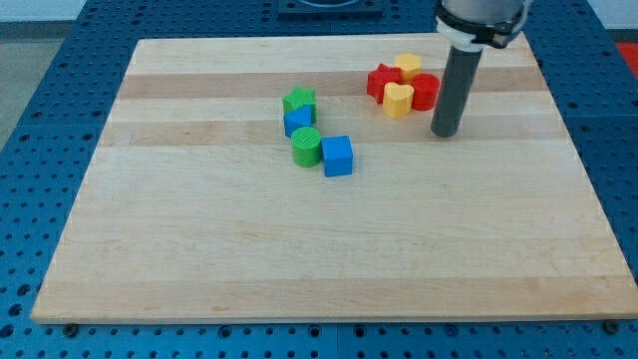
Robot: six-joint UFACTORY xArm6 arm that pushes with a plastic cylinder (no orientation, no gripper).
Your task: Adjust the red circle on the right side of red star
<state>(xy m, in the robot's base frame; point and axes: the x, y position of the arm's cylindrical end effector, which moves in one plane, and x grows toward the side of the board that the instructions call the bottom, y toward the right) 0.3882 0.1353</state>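
The red star (pixel 380 80) lies near the view's top right of the wooden board (pixel 199 259). The red circle (pixel 426 90) sits to its right, with a yellow heart (pixel 398 100) between and in front of them and a yellow block (pixel 407 66) behind. All of them are packed together, touching. My tip (pixel 445 133) rests on the board just right of and below the red circle, a small gap away from it.
A second cluster lies mid-board: a green star (pixel 299 101), a blue block (pixel 298 122) below it, a green cylinder (pixel 306 146) and a blue cube (pixel 338 156). The board's right edge is beyond my tip.
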